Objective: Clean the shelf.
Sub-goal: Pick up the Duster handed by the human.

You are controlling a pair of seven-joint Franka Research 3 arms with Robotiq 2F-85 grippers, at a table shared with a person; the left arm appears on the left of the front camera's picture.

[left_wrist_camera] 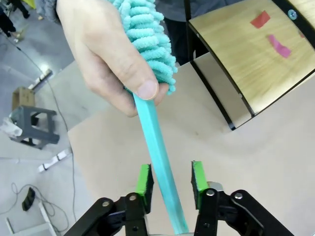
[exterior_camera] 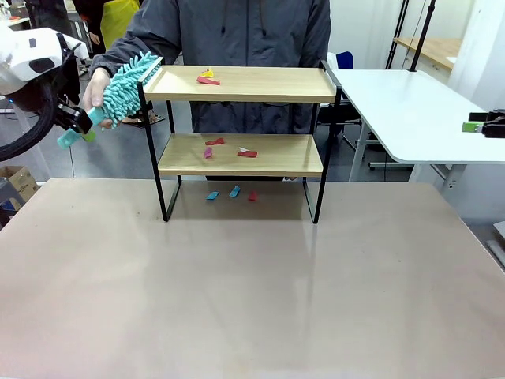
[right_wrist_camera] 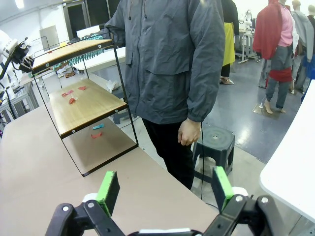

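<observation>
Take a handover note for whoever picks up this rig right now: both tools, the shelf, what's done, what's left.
Left tool: closing, its fingers on either side of the teal duster handle, not clamped. The person's hand holds the duster by its head.
Right tool: open, empty, off to the right.
Shelf: upright at the table's far side, with scraps on both boards and on the table beneath.
Done: nothing swept yet.
Left: grip the duster, sweep both boards.

Lab or workshop hall: bare grey floor (right_wrist_camera: 246,123), white worktable (exterior_camera: 410,110), black tripod poles (exterior_camera: 421,35), cardboard box (exterior_camera: 17,183), plastic stool (right_wrist_camera: 215,147).
</observation>
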